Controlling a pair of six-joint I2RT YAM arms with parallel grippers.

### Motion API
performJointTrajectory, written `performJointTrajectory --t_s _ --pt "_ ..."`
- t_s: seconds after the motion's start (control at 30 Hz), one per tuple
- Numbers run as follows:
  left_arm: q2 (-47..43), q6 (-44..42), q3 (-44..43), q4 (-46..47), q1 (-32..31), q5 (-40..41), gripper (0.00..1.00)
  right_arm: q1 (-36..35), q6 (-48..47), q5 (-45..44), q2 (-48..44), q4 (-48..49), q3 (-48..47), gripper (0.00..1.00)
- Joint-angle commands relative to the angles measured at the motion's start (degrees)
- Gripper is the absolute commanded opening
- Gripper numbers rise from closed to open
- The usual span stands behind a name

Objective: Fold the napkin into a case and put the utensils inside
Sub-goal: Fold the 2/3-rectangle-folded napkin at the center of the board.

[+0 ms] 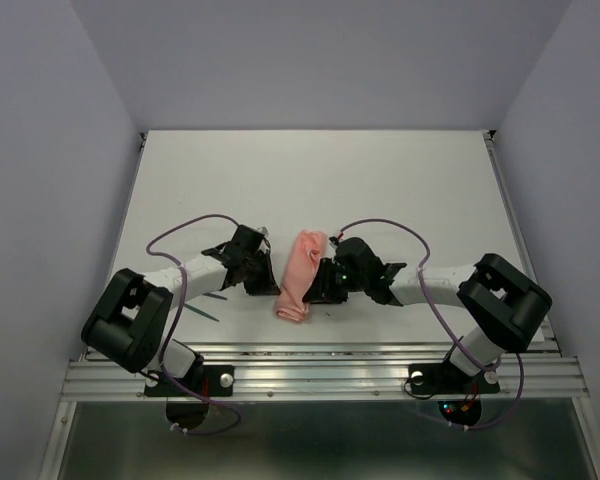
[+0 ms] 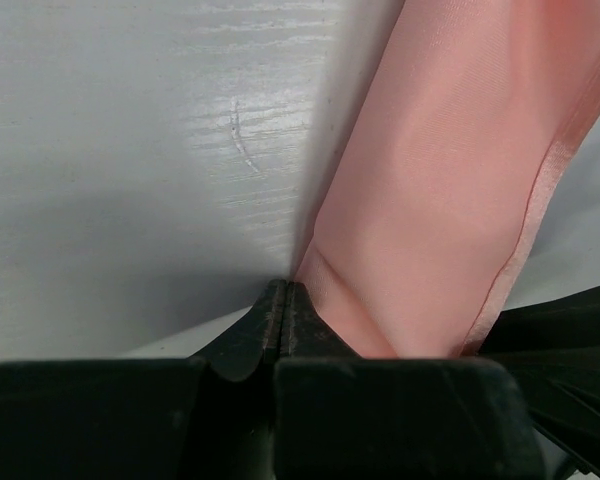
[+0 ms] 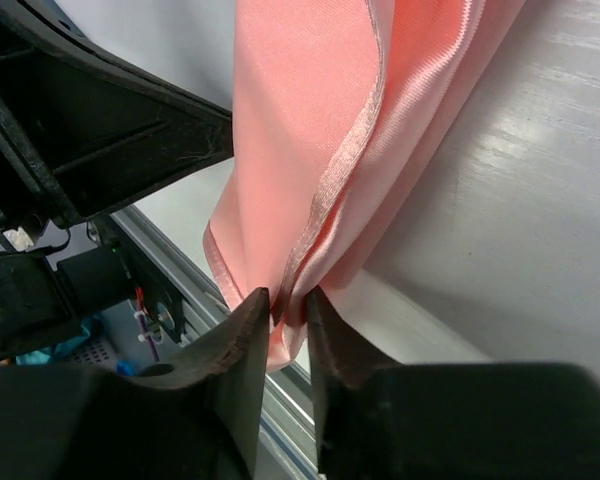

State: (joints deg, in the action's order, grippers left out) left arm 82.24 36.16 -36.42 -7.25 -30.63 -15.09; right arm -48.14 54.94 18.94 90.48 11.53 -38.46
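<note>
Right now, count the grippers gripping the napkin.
2. The left gripper is shut on the napkin from its left side; the right gripper pinches it from the right. Neither is hidden.

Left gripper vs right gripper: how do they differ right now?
1. The left gripper has its jaws pressed flat together, no gap; the right gripper shows a narrow gap.
2. The right gripper has the napkin's folded edge between its jaws; at the left gripper the cloth meets the jaw tips, a pinch not plainly visible.
Shared: both are black, at the same pink napkin.
</note>
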Motion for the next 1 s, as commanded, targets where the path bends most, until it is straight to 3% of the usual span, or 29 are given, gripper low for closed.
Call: performJointTrajectory --t_s 0.0,0.1,0.3,0.7,0.97 --pt "-0.5 0.66 1.53 2.06 0.05 -1.08 0.0 -0.64 0.87 1.54 0.93 3.85 0.31 0.22" --pt "-0.5 1.19 2.06 2.94 -0.04 -1.96 0.0 -0.64 0.79 2.41 1.19 4.03 0.05 0.12" --pt "0.12 2.16 2.76 4.96 -0.66 -3.28 0.0 -1.16 0.08 6.19 3.47 5.34 -1.0 0.02" --pt "-0.15 3.91 4.08 6.54 -1.27 -3.72 0.0 -1.17 -0.71 7.25 3.12 5.96 -1.45 0.01" --pt "-0.67 4.44 4.43 6.81 -1.27 -3.63 0.0 -3.01 -1.32 7.16 9.18 4.47 -3.73 0.01"
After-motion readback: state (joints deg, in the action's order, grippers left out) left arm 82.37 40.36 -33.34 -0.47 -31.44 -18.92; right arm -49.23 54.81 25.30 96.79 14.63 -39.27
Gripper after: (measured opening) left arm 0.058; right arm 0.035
